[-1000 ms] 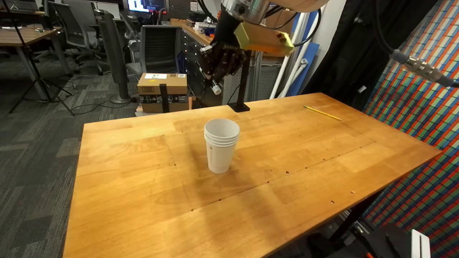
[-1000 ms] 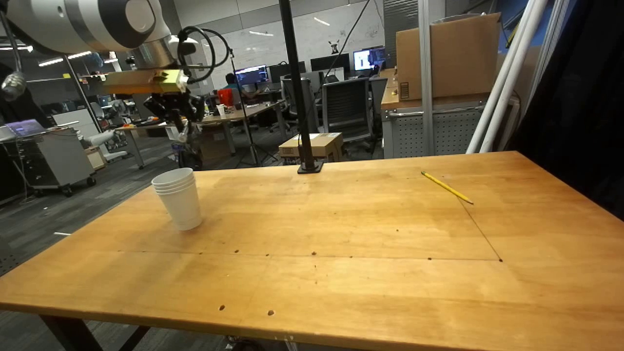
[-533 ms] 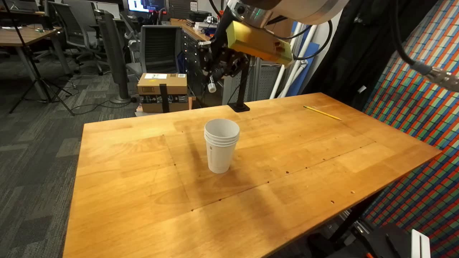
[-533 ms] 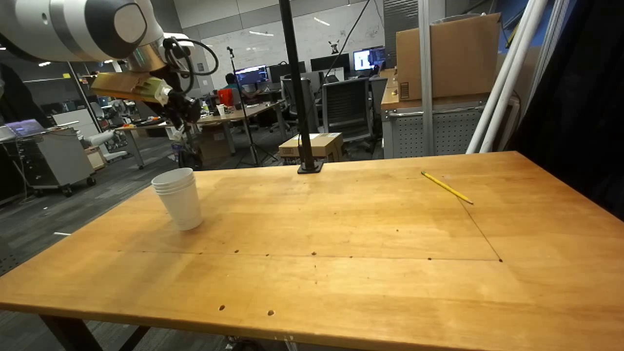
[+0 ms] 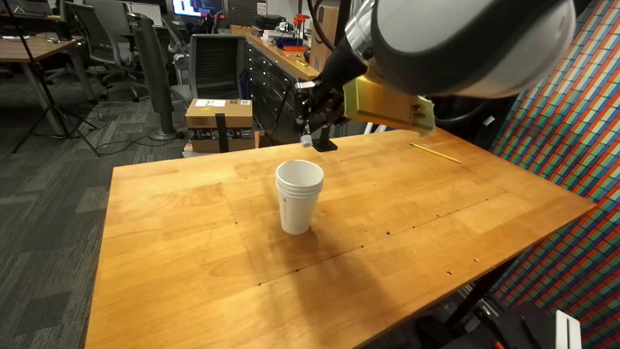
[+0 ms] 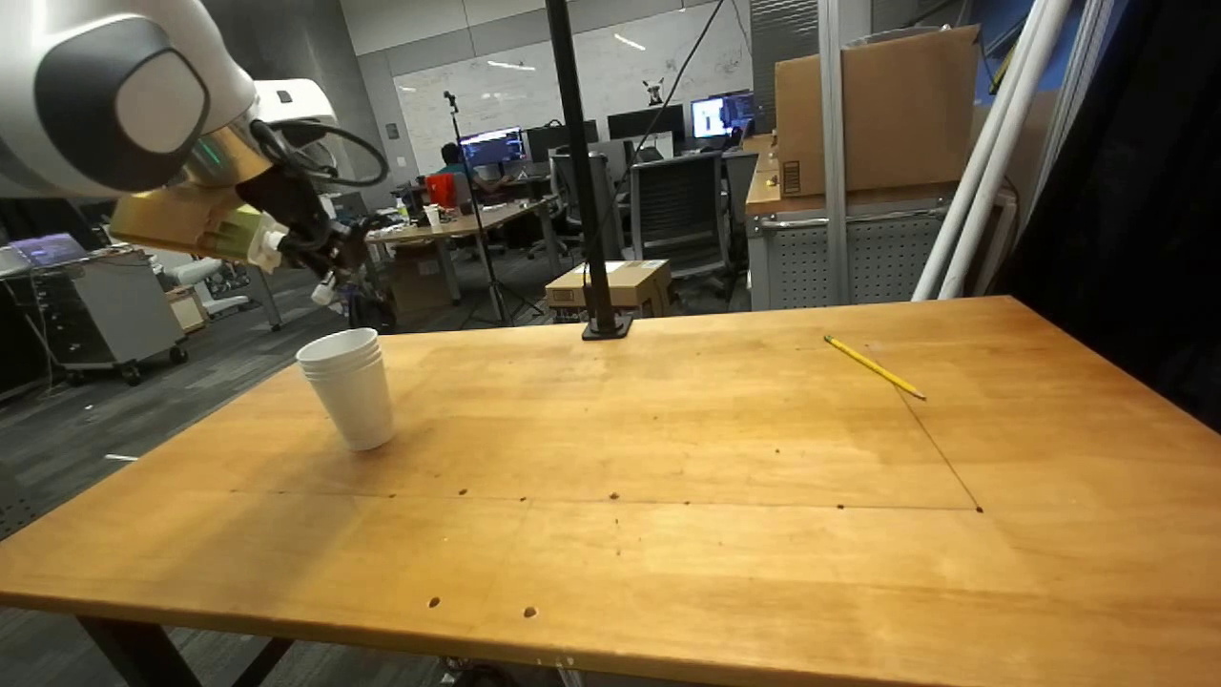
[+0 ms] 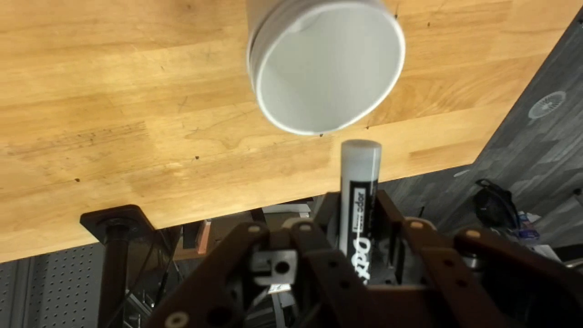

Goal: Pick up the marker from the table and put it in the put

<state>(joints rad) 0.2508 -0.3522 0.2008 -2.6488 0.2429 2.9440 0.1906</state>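
Note:
My gripper (image 7: 357, 200) is shut on a white marker (image 7: 360, 166) with a black label, seen in the wrist view. The marker's light end sticks out past the fingertips. That end also shows in both exterior views (image 5: 306, 141) (image 6: 325, 290). A stack of white cups (image 5: 296, 211) stands upright on the wooden table, also seen in an exterior view (image 6: 355, 405). The top cup's open mouth (image 7: 328, 68) faces the wrist camera, and its inside looks empty. The gripper is tilted, above and beyond the cups in an exterior view (image 5: 310, 127). The marker is apart from the cup rim.
A yellow pencil (image 5: 435, 152) lies on the table (image 5: 411, 194) far from the cups. A black post (image 6: 584, 191) rises from a base (image 5: 324, 145) at the table edge, near the gripper. A yellow block (image 5: 387, 104) is fixed at the wrist.
The arm has moved across and the gripper has tilted, bringing the held marker's end close to the cup mouth. The cups and pencil have not moved.

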